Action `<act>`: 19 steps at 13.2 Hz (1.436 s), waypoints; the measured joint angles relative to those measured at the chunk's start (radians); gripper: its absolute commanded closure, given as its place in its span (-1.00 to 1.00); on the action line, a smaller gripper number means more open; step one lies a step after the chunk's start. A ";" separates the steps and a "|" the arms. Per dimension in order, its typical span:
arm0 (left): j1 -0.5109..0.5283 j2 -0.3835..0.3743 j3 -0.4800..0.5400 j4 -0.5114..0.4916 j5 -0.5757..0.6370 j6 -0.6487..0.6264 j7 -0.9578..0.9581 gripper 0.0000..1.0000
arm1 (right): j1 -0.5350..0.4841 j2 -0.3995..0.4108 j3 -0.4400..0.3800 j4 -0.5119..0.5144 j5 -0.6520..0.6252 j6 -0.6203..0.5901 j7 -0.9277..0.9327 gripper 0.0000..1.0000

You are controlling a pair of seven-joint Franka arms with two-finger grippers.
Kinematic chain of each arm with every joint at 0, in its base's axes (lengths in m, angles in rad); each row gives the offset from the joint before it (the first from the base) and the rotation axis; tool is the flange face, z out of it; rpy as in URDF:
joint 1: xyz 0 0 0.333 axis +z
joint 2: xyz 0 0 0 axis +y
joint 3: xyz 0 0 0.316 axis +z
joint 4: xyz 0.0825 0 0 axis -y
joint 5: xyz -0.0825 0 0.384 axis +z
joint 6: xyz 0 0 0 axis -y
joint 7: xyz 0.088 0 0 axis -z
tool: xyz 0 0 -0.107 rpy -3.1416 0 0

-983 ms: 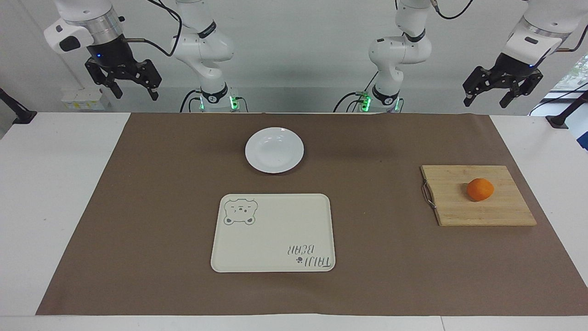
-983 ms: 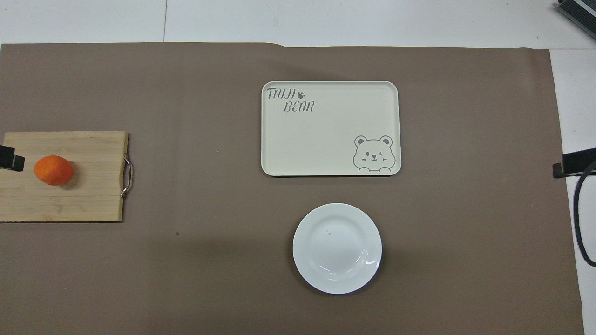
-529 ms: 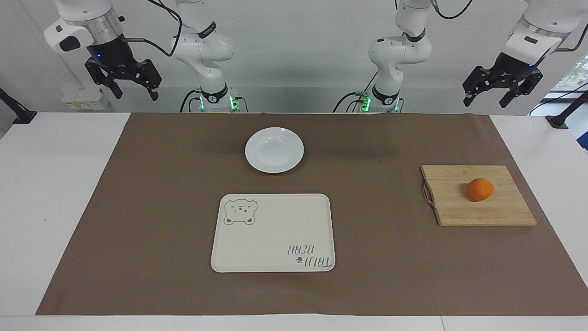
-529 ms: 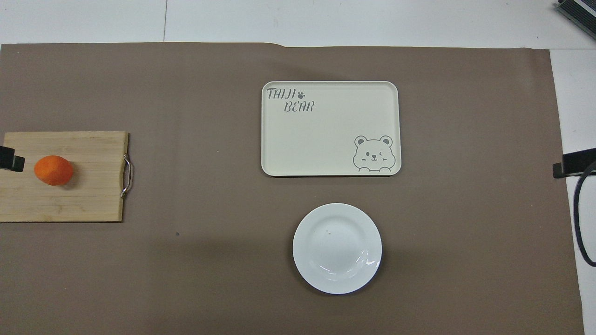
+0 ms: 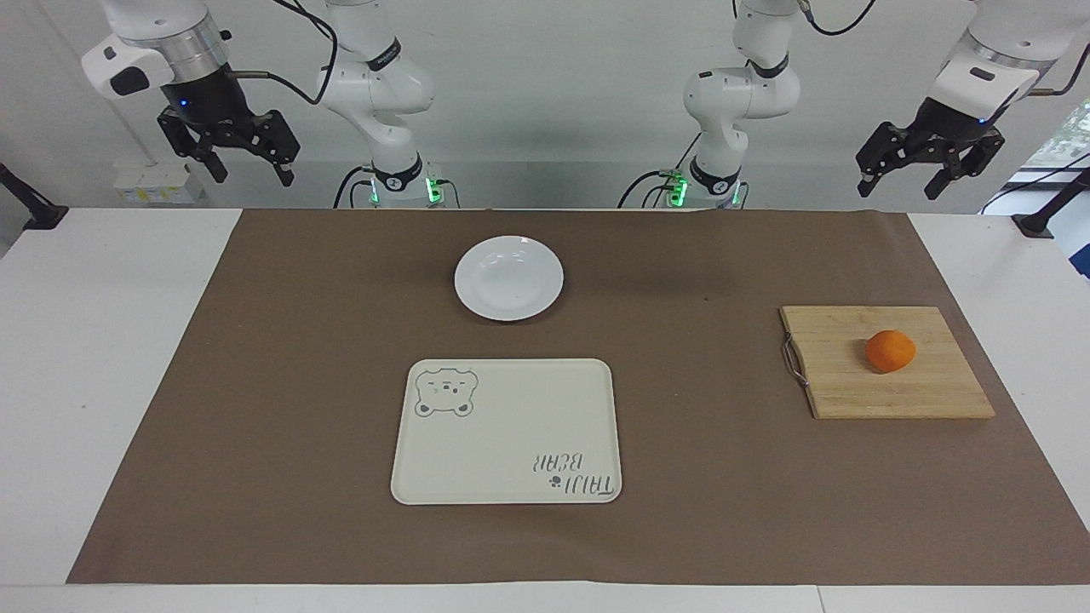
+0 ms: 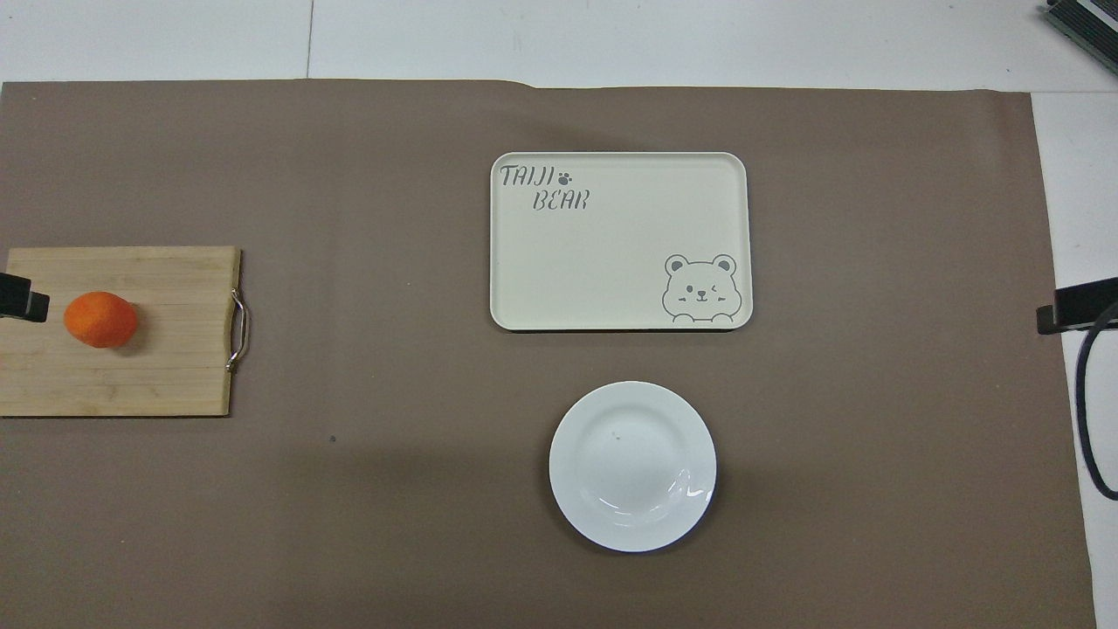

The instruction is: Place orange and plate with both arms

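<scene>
Mia: Orange (image 5: pixel 890 351) sits on the wooden board (image 5: pixel 886 375), toward the left arm's end from the bear tray (image 5: pixel 506 431).

Sam: Where is the plate (image 5: pixel 508 277)?

Mia: Nearer the robots than the tray.

Sam: And the hands?

Mia: Left hand (image 5: pixel 901 176) and right hand (image 5: pixel 245 169) hang high up, spread wide, holding nothing.

Sam: What could go wrong?

Mia: I think the round orange could roll off. The shiny plate could slip if pinched badly.
</scene>
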 measured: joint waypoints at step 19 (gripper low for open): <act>0.001 -0.005 -0.007 -0.024 0.000 0.045 0.034 -1.00 | 0.000 0.000 0.000 0.000 0.000 -0.002 0.000 -1.00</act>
